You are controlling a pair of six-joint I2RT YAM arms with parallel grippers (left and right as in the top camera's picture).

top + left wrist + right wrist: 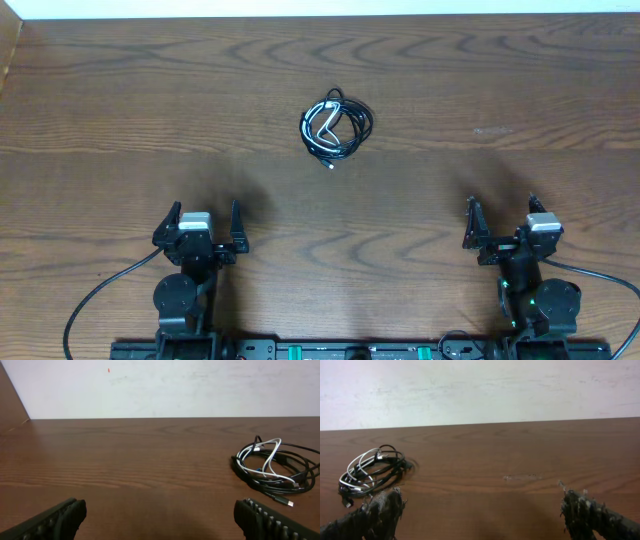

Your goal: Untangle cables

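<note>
Cables: we see the cables point(337, 127) in one small coiled bundle on the table point(110, 100), toward its far middle, well apart from both arms.
Tangle: the white cable point(270, 455) loops among the black cables point(303, 466); one plug end point(289, 503) pokes out on the near side.
Left gripper: the left gripper point(204, 218) has its jaws spread wide and holds nothing.
Right gripper: the right gripper point(500, 225) is likewise wide open and empty.
Done: nothing yet, we judge; no cord lies separate.
Left: reaching the bundle, gripping it, pulling each cord free.
</note>
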